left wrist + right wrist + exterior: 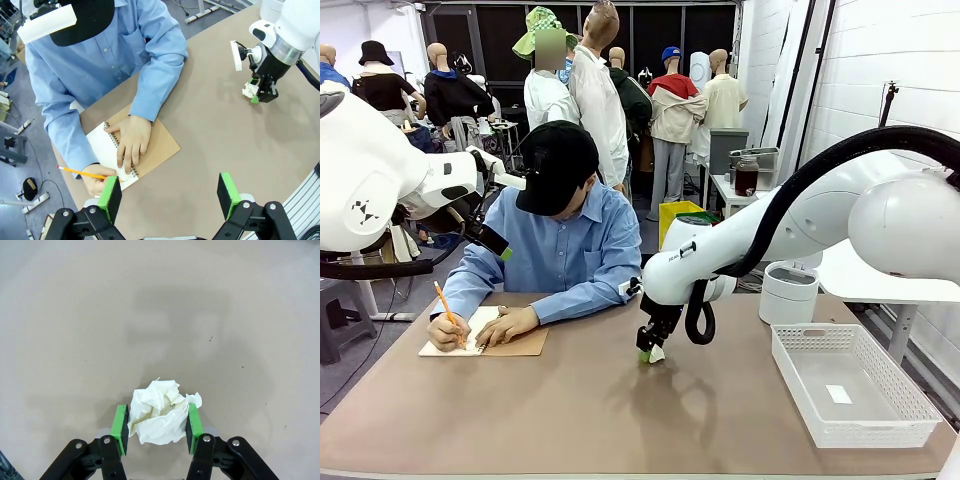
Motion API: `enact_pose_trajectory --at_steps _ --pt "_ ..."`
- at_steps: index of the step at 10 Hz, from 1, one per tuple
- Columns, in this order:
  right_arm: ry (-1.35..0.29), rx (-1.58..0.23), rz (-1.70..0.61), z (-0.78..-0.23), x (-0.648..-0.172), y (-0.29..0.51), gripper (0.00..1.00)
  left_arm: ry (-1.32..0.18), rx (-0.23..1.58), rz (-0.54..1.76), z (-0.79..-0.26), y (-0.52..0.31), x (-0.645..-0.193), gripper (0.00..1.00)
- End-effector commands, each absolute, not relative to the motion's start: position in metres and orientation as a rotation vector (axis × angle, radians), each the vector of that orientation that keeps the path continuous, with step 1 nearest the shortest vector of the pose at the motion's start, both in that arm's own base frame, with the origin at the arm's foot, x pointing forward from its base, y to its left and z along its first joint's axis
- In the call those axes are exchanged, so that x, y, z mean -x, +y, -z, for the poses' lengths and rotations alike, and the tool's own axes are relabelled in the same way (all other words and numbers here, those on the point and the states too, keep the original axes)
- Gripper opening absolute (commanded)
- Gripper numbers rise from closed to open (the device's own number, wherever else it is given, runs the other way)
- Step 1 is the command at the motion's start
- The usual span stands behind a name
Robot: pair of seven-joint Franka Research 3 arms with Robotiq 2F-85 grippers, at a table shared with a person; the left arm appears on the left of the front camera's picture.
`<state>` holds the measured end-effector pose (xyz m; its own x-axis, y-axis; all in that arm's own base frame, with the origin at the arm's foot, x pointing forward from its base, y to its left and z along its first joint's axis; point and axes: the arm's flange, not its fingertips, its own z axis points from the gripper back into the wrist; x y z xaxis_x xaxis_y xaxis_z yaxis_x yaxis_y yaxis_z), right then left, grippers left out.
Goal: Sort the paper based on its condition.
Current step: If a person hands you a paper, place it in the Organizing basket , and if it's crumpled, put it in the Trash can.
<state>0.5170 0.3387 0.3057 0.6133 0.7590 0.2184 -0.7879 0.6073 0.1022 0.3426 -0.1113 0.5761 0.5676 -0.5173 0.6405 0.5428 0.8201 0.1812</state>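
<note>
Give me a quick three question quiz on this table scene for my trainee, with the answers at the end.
1. True or false: the left gripper holds a sheet of paper.
2. What sits between the right gripper and its two pads? A) a flat sheet B) crumpled paper C) a bottle
3. On which side of the table, the robot's left or right, does the white mesh basket stand?
Key: 1 false, it is open and empty. 2 B. 3 the robot's right.
</note>
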Motion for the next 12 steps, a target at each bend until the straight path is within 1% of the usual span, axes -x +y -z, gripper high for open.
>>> enact_pose_trajectory --at_steps 1,2,3,4,6,8,12 --pt "-0.141 -0.179 -0.892 -0.306 -0.523 0.343 0.56 -0.742 0.037 0.621 -0.577 -0.11 -0.342 1.0" --pt "-0.134 -0.179 -0.889 -0.307 -0.523 0.343 0.43 -0.742 0.037 0.621 -0.577 -0.11 -0.342 1.0" --pt "-0.143 -0.182 -0.887 -0.308 -0.523 0.342 0.24 -0.742 0.037 0.621 -0.577 -0.11 -0.342 1.0" --pt "-0.148 -0.177 -0.885 -0.309 -0.522 0.341 0.2 -0.742 0.037 0.621 -0.577 -0.11 -0.342 1.0" --pt "-0.15 -0.154 -0.869 -0.318 -0.518 0.334 0.2 -0.742 0.037 0.621 -0.577 -0.11 -0.342 1.0" --pt "-0.15 -0.124 -0.838 -0.34 -0.512 0.316 0.2 -0.742 0.037 0.621 -0.577 -0.11 -0.342 1.0" --pt "-0.197 -0.035 -0.584 -0.409 -0.507 0.223 0.2 -0.742 0.037 0.621 -0.577 -0.11 -0.342 1.0"
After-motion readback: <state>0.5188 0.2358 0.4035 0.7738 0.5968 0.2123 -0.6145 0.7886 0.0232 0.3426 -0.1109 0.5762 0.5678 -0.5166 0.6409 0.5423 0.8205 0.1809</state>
